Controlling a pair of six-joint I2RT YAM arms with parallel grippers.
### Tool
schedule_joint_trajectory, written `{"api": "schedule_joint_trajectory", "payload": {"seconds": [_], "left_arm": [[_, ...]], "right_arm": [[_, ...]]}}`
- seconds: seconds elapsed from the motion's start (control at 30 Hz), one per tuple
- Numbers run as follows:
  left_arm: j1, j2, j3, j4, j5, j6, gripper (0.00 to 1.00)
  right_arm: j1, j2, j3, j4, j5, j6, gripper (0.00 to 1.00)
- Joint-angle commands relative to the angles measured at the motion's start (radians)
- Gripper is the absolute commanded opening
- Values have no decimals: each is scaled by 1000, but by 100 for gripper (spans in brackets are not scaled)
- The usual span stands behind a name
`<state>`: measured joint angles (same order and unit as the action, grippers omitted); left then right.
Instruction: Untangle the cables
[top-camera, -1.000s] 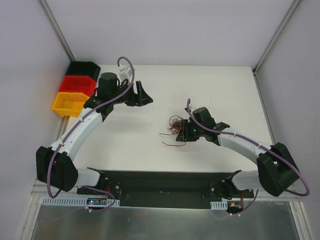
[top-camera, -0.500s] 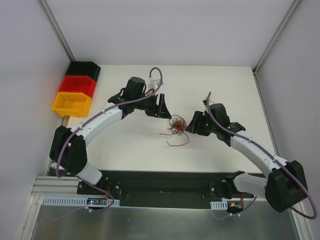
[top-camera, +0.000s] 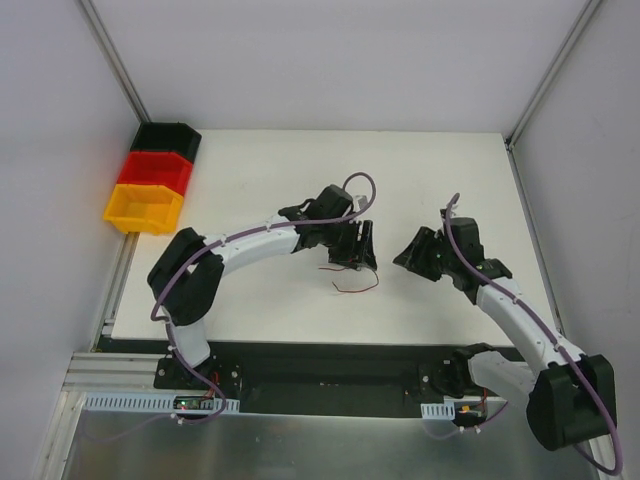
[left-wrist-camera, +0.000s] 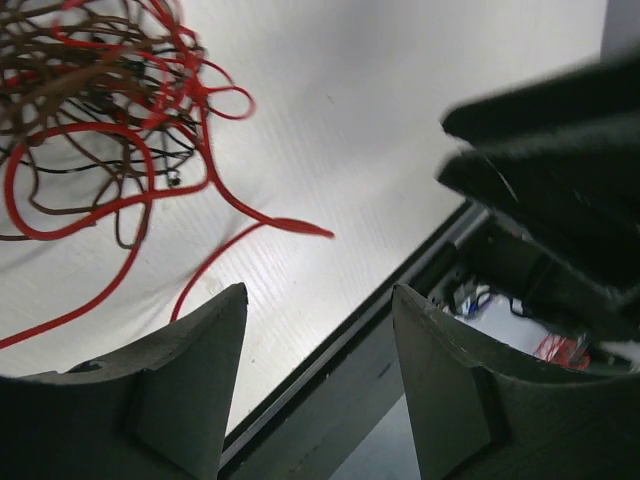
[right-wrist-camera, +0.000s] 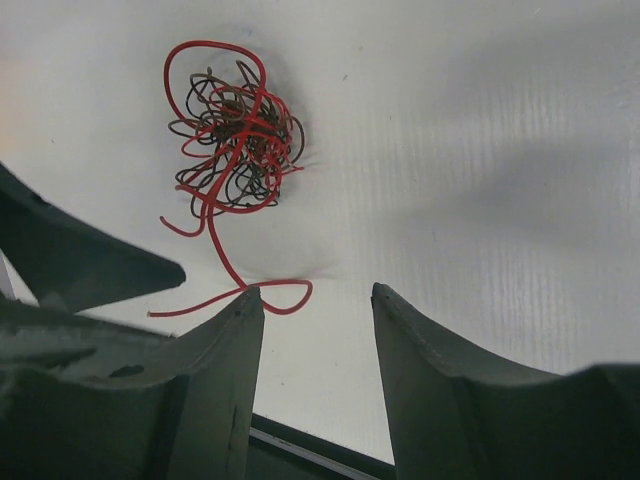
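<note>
So the cables (right-wrist-camera: 235, 130) are sitting as one little red, brown and black bird's nest on the white table (top-camera: 250, 190), toward its near edge, right between the two arms. The left gripper (left-wrist-camera: 318, 300) hangs just beside the clump with its fingers spread and nothing in them; in the top view it covers most of the wad. The right gripper (right-wrist-camera: 315, 295) is spread apart too, also empty, pointed at the clump from the other side but a bit off it. What worries me: these wires are super thin and all looped through each other. If either claw bites into the middle, it probably grabs several strands at once, and pulling then just cinches the knot or drags the whole ball along. The loose red end (top-camera: 357, 287) trails toward the table edge, so a careless sweep could flick it over. And both claws heading for the same tiny spot could easily bump each other.
</note>
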<state>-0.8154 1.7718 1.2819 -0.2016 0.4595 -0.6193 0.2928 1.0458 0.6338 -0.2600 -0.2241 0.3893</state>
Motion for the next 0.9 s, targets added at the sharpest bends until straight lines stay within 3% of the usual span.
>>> {"api": "schedule_joint_trajectory", "payload": {"seconds": [0.0,0.2,0.3,0.37,0.47,0.57,0.7,0.87], "left_arm": [[-25,64,74,-4,-183,-203,59],[-64,136,120,-4,-306,-318,50],[-76,170,143,-5,-318,-349,39],[-87,176,148,-5,-329,-346,27],[-93,143,123,-4,-352,-288,1],[-103,57,70,-1,-349,-200,0],[-113,-70,-13,28,-289,-76,0],[-114,-207,-110,42,-164,18,0]], "right_arm": [[-10,-73,-36,-16,8,0,50],[-14,-124,-74,-33,6,-20,50],[-12,-135,-98,-19,15,-24,50],[-12,-125,-103,-16,11,-29,51],[-14,-96,-111,21,-38,-49,51],[-14,-50,-89,44,-121,-92,56],[-14,-18,-103,175,-228,-109,72],[26,19,-111,316,-305,-110,79]]}}
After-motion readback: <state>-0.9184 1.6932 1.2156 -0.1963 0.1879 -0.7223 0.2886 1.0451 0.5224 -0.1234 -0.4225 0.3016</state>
